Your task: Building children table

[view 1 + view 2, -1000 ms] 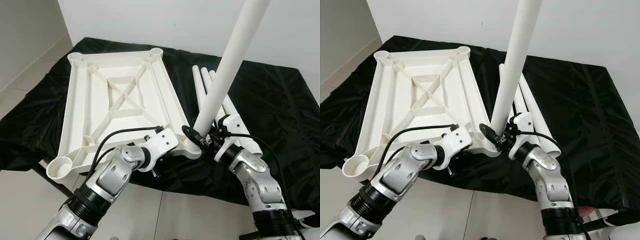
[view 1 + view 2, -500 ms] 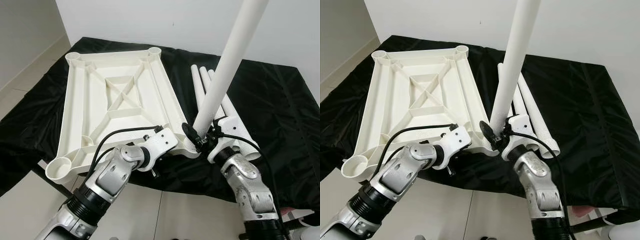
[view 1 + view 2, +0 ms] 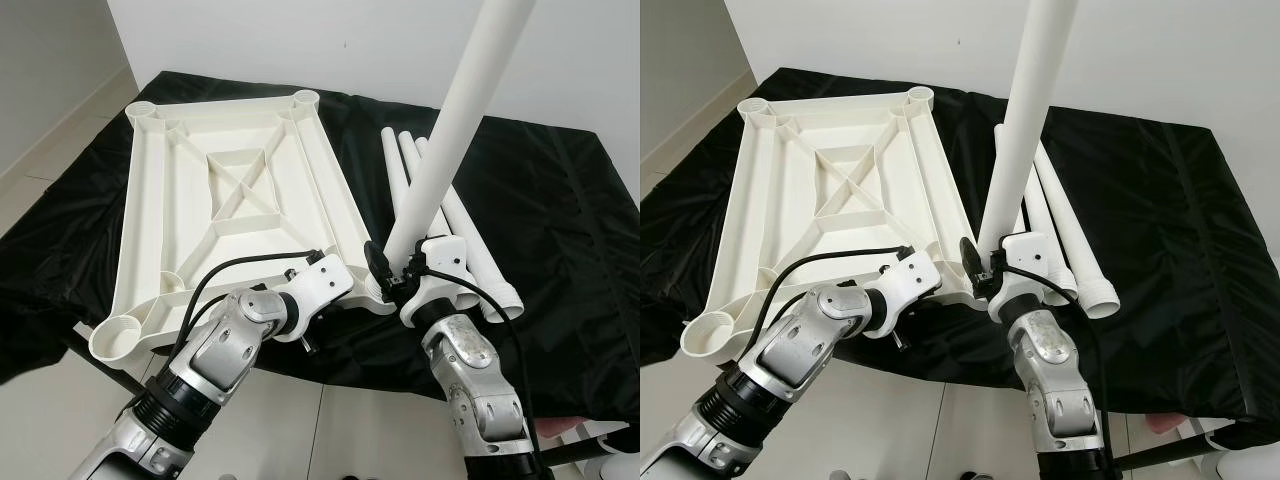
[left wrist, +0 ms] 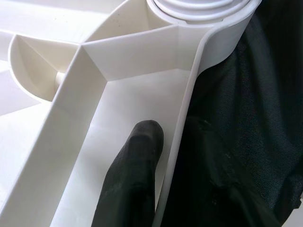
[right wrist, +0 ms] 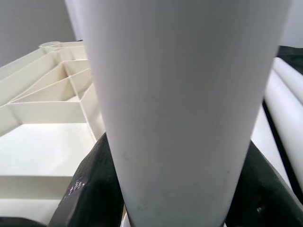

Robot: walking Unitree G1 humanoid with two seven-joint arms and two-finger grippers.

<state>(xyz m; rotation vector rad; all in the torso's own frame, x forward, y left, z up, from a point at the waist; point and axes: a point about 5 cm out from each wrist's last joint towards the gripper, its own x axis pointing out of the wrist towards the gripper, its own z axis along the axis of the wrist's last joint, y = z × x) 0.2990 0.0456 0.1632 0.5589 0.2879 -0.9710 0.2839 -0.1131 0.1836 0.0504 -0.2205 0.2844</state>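
The white table top [image 3: 330,190] lies upside down on a black cloth, ribs up, with a round socket at each corner. A white leg [image 3: 450,130] stands nearly upright in the near right socket. My right gripper [image 3: 393,272] is shut on the leg's base; in the right wrist view the leg [image 5: 180,94] sits between the black fingers [image 5: 90,184]. My left gripper [image 4: 177,189] is shut on the table top's near rim [image 4: 189,118] beside that socket, one finger inside the rim and one outside.
Three spare white legs [image 3: 1065,240] lie side by side on the black cloth [image 3: 560,200] right of the table top. The cloth's front edge drops to a tiled floor [image 3: 60,400]. A white wall stands behind.
My right forearm has swung left and under the leg's base while keeping its hold. The leg stays upright in the socket. The left gripper stays on the rim.
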